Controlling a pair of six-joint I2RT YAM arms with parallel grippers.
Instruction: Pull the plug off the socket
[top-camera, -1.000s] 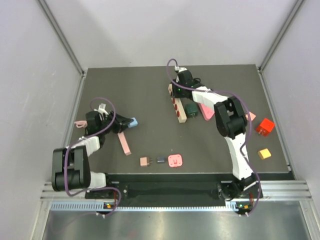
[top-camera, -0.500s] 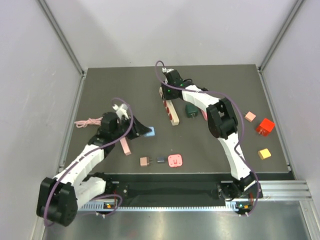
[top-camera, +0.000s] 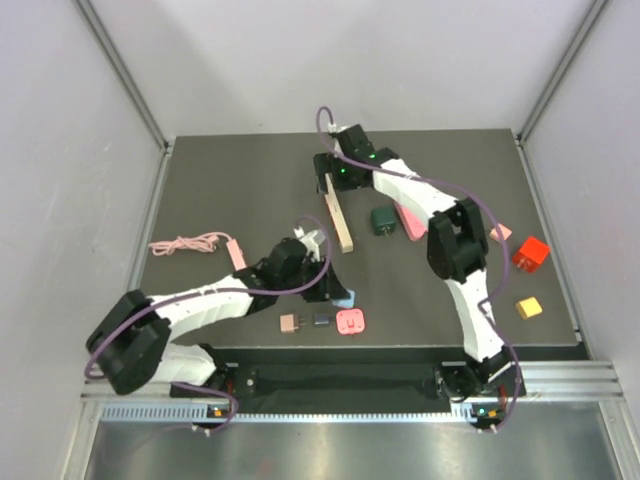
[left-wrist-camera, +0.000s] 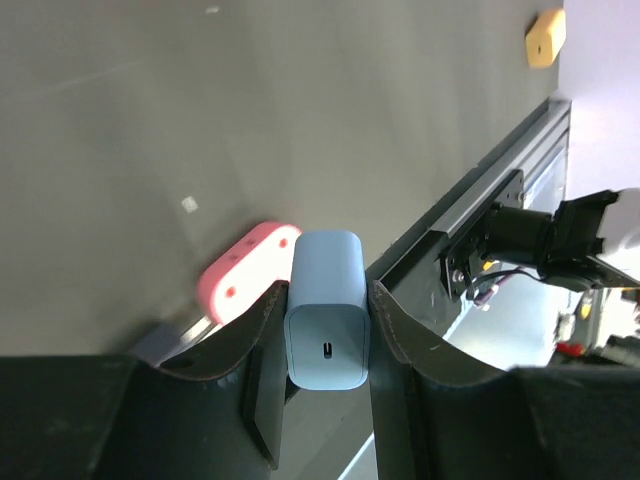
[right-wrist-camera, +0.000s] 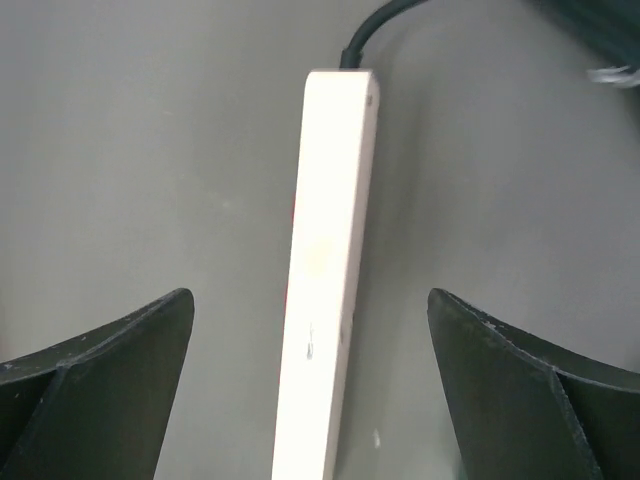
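The plug (left-wrist-camera: 325, 325) is a light blue charger block, and my left gripper (left-wrist-camera: 328, 300) is shut on its sides. In the top view the plug (top-camera: 345, 299) sits in that gripper (top-camera: 335, 292) near the table's front edge, well apart from the socket. The socket is a long cream power strip (top-camera: 341, 225) lying on its side at mid-table, its black cord leading off the far end. My right gripper (top-camera: 335, 182) hovers over the strip's far end. In its wrist view the right gripper (right-wrist-camera: 308, 300) is wide open with the strip (right-wrist-camera: 325, 270) between the fingers, untouched.
A pink adapter (top-camera: 351, 321), a small dark one (top-camera: 321, 319) and a small pink one (top-camera: 290, 323) lie beside the plug. A pink cable (top-camera: 190, 243) is at left. A dark green plug (top-camera: 383, 219), red block (top-camera: 530, 252) and yellow block (top-camera: 528, 307) are at right.
My left arm carried the blue plug from the left side to the near middle. My right gripper opened and let go of the strip, which swung and now lies on its side.
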